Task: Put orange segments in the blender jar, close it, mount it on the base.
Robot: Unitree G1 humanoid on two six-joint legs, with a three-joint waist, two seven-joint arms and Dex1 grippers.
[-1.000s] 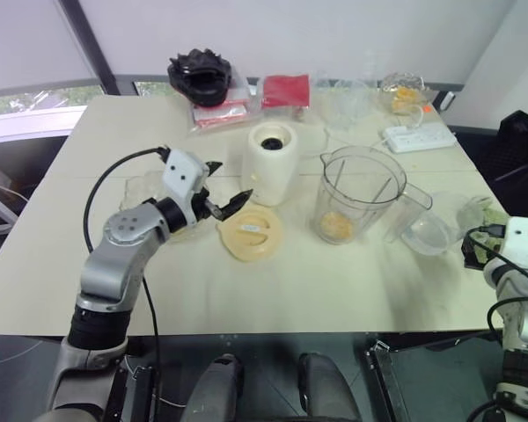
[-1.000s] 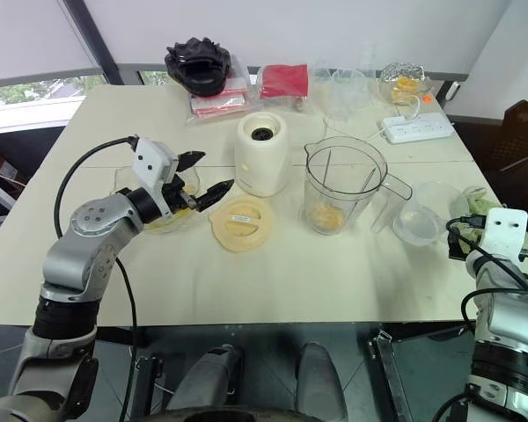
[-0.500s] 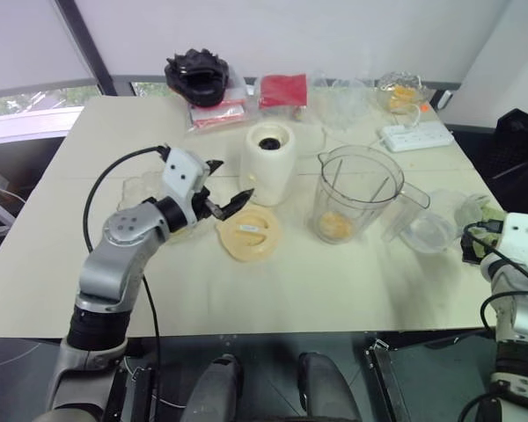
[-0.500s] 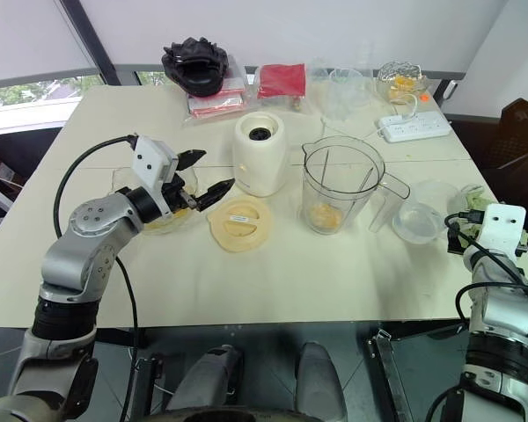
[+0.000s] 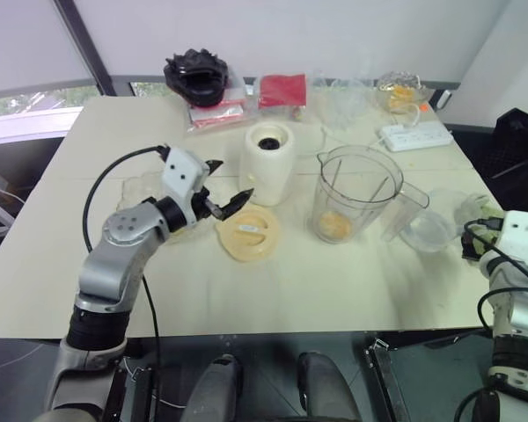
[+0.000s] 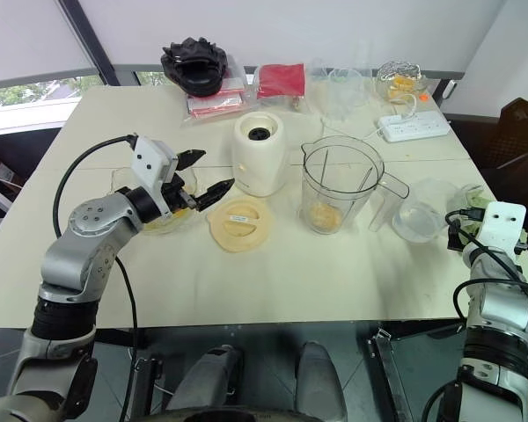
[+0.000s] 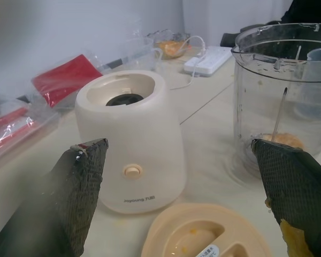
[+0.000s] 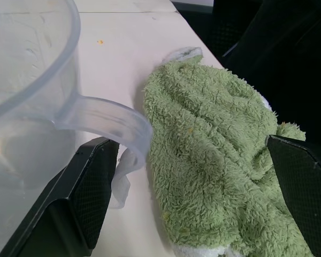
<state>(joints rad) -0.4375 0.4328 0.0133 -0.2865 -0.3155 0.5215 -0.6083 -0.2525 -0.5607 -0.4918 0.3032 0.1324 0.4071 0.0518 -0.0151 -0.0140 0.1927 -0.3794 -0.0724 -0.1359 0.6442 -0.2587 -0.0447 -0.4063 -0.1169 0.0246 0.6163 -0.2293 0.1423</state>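
Segments (image 5: 335,225) are lying in the jar (image 5: 356,193), while lid (image 5: 249,234) and base (image 5: 269,164) are waiting, with both pincers, left (image 5: 226,185) and right (image 8: 203,198), spread and holding nothing.

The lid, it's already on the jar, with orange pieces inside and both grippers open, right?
Not quite: the lid is lying on the table in front of the base, as the right eye view shows. The jar does hold orange pieces, and both grippers are open.

Clear plastic blender jar (image 5: 360,195) standing upright and lidless on the worktop (image 5: 334,281), side handle and pour spout visible, yellow-orange orange segments (image 5: 335,225) heaped at its bottom, cream-white base (image 5: 269,164) with black top socket upright just beside it, apart
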